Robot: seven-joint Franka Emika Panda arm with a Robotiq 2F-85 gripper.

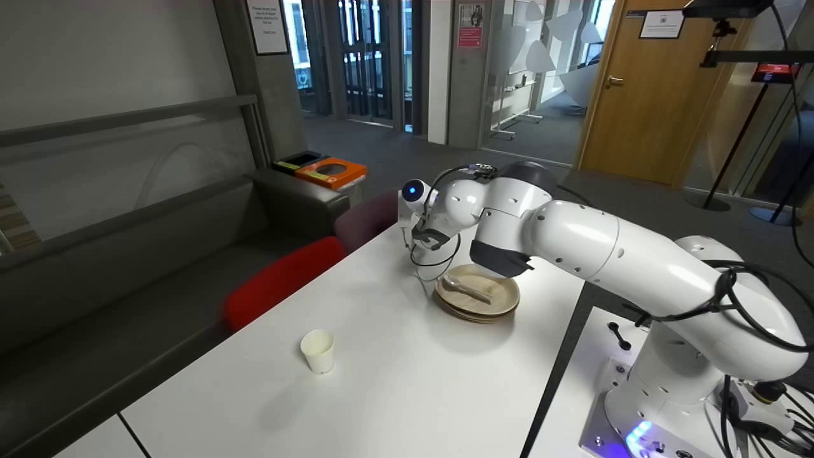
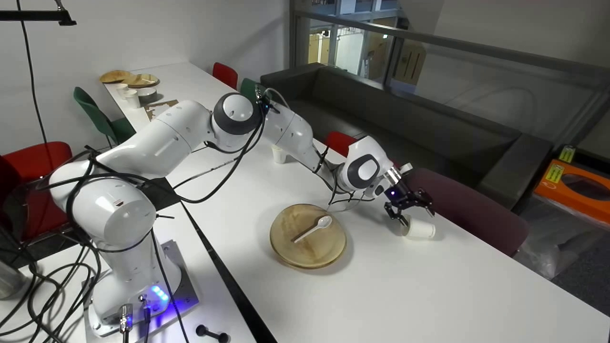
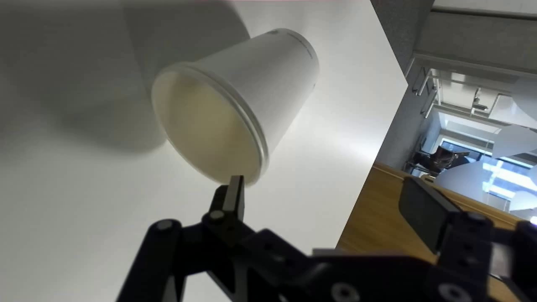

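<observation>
A white paper cup (image 3: 279, 77) lies on its side on the white table, its mouth facing my gripper (image 3: 323, 186) in the wrist view. The jaws stand wide apart with nothing between them. One fingertip (image 3: 235, 193) overlaps the lower rim of the cup's mouth; whether it touches, I cannot tell. The opposite finger (image 3: 428, 209) is off to the right of the cup, seen against the background past the table edge. In an exterior view, the gripper (image 2: 418, 217) is low over the table, right at the fallen cup (image 2: 421, 229). The arm hides the gripper in the remaining exterior view.
Stacked wooden plates (image 2: 305, 255) bear a pale spoon (image 2: 312, 229) beneath the arm. An upright cup (image 1: 319, 353) stands farther along the table. A purple chair (image 2: 467, 205) and a red chair (image 1: 286, 280) border the table's long edge, with a dark sofa (image 1: 159, 273) behind.
</observation>
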